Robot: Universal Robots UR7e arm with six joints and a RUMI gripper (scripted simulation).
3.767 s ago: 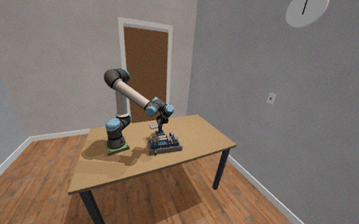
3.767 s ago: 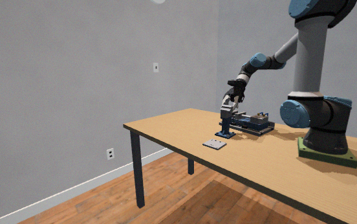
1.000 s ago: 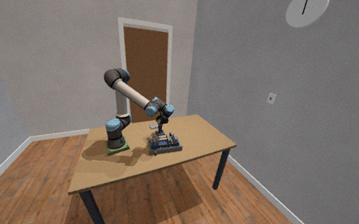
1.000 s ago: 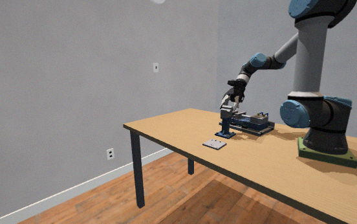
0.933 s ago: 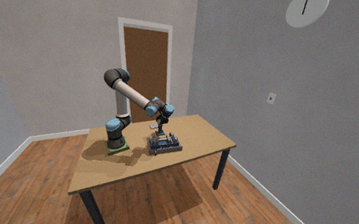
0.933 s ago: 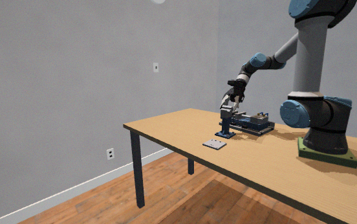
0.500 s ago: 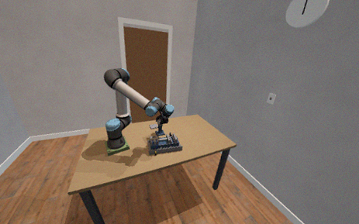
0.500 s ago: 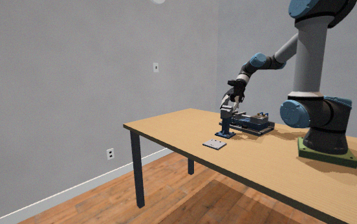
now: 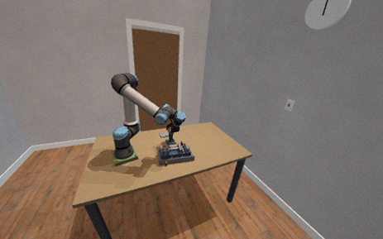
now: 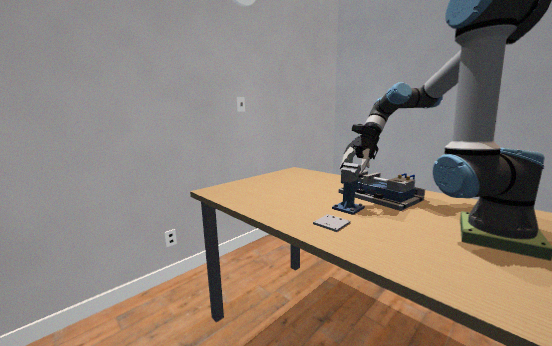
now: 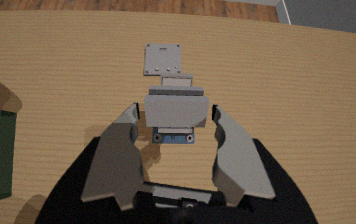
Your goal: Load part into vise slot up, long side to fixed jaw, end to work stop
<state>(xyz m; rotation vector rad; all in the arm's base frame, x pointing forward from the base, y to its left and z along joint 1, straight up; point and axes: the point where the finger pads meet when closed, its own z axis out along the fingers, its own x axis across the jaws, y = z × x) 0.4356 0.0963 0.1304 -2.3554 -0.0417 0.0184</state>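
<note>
The grey part [image 10: 353,172] [image 11: 176,111] rests tilted in the top of the blue V-block stand [image 10: 349,194] [image 11: 173,137]. In the wrist view a dark groove runs along its far side; whether this is the milled slot I cannot tell. My gripper [image 9: 171,134] [image 10: 355,167] [image 11: 176,104] is partly open, with one finger beyond each end of the part and a visible gap at both ends. The vise [image 9: 176,153] [image 10: 384,190] stands beside the V-block, out of the wrist view. Its bars, jaws and work stop are too small to tell apart.
The infeed plate [image 9: 164,135] [image 10: 331,223] [image 11: 162,59] lies on the table near the V-block, with no part on it. The robot's green base plate [image 9: 125,158] [image 10: 505,240] [image 11: 7,155] is on the vise's other side. The table edge [image 10: 280,233] runs past the infeed plate.
</note>
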